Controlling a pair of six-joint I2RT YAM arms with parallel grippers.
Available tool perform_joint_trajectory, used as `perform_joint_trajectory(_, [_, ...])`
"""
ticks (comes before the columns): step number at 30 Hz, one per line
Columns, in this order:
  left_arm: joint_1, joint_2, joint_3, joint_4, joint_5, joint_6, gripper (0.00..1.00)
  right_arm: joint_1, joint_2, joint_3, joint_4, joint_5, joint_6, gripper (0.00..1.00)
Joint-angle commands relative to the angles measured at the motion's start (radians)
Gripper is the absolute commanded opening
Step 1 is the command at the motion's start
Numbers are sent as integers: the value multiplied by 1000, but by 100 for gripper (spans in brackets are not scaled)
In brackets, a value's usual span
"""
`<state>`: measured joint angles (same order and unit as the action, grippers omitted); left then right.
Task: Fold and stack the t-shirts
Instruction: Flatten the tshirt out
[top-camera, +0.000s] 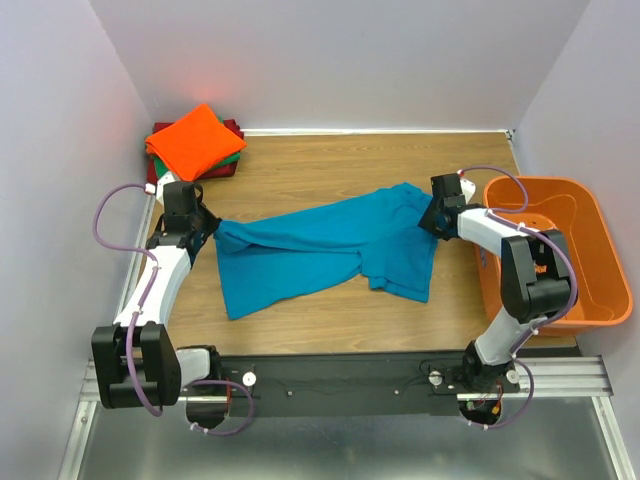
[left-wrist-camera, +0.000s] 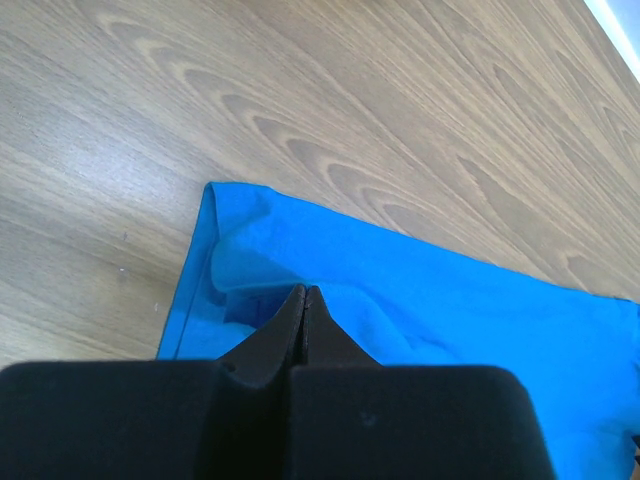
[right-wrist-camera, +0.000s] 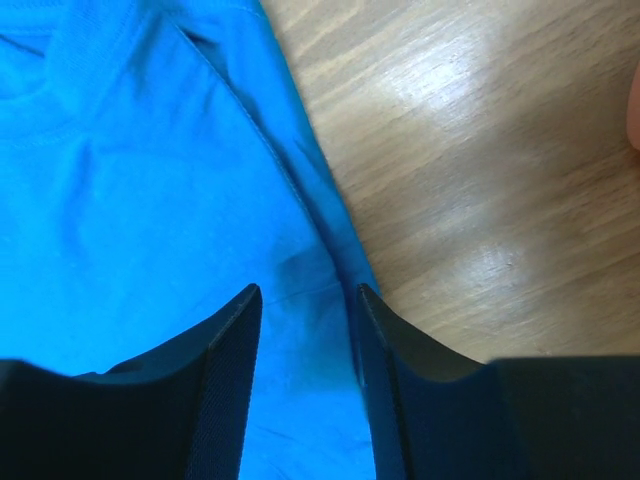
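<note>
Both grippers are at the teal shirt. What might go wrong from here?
The right gripper stands open astride just the edge of the teal shirt, so it may catch little cloth and slip. The left gripper is shut on a small bunched corner; a stretch might pull it free. The right arm sits close to the orange basket and may bump it.

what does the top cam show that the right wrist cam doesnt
Only the top view: the left gripper shut on the teal t-shirt at its left end, the folded stack in the far left corner with the orange t-shirt on top, and the whole orange basket. Only the right wrist view: that the right gripper has its jaws apart, with the shirt's edge lying between them. Both: the teal t-shirt spread on the wooden table, with the right gripper at its right end.
</note>
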<state>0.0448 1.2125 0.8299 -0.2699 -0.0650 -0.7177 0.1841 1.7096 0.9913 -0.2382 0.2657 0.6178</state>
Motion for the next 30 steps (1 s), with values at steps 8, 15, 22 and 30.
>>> perform_joint_trajectory(8, [6, 7, 17, 23, 27, 20, 0, 0, 28, -3, 33, 21, 19, 45])
perform_joint_trajectory(15, [6, 7, 12, 28, 30, 18, 0, 2, 25, -11, 34, 24, 23, 43])
perform_joint_trajectory(22, [6, 7, 12, 29, 31, 17, 0, 2, 30, -25, 36, 20, 26, 43])
perform_joint_trajectory(30, [6, 2, 9, 31, 34, 15, 0, 2, 25, -37, 39, 15, 30, 43])
